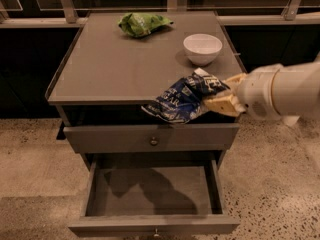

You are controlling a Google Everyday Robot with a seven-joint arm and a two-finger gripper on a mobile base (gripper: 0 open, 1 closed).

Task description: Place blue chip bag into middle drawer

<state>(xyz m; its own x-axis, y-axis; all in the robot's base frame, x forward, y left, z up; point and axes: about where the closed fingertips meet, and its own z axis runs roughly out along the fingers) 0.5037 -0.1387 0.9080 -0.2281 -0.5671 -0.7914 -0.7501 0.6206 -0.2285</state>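
The blue chip bag (pixel 182 100) is in the air at the near right edge of the cabinet top (pixel 110 69), its lower left end hanging in front of the dark gap above the closed drawer front (pixel 115 138), and the gripper (pixel 218 102) is clenched on the bag's right end, coming in from the right on the white arm (pixel 285 91). Below, the middle drawer (pixel 150 225) is pulled out toward the near side, with only shadow on its grey floor. On the top, a white bowl (pixel 202 48) stands just behind the bag, and a green snack bag (pixel 142 24) lies far, near the back edge.
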